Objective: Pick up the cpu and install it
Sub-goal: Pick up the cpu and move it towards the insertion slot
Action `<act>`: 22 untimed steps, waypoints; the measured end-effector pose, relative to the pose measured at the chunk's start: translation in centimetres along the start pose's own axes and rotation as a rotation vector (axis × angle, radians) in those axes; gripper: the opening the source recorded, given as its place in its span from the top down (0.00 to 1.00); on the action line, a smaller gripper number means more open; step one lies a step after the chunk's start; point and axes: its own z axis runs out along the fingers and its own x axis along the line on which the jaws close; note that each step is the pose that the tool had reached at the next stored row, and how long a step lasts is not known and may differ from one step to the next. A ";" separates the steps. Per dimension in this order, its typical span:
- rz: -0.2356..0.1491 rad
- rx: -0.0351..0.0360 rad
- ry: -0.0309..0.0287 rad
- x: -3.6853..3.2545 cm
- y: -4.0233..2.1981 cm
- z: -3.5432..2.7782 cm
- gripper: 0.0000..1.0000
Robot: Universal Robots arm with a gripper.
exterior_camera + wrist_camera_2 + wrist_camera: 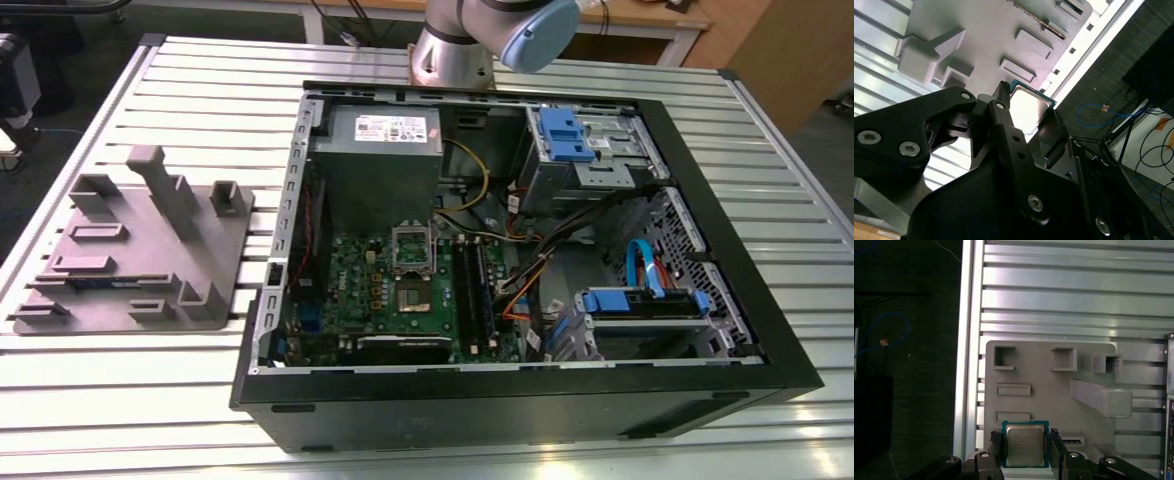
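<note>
The cpu (pixel 1025 444) is a small square chip with a silvery metal top and a green rim, held flat between my gripper's (pixel 1025 436) two black fingers (pixel 995 446). In the second wrist view the cpu (pixel 1030 106) shows from a slant, clamped in the gripper (pixel 1028 100) well above the grey fixture plate (pixel 984 35). In both wrist views the chip hangs clear of the plate (pixel 1054 395). The open computer case (pixel 521 260) holds the green motherboard (pixel 400 290), with its socket area (pixel 408 245) near the middle.
In the exterior view the grey fixture plate (pixel 134 260) with upright blocks lies on the slatted metal table (pixel 134 400), left of the case. Black memory sticks (pixel 470 285), cables (pixel 534 270) and blue drive bays (pixel 574 140) crowd the case. The arm's base (pixel 454 55) stands behind it.
</note>
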 end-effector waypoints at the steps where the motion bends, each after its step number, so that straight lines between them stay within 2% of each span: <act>1: 0.000 0.0001 0.0000 0.00 0.00 -0.02 0.53; 22: 0.000 0.0000 0.0000 0.00 0.02 -0.62 0.53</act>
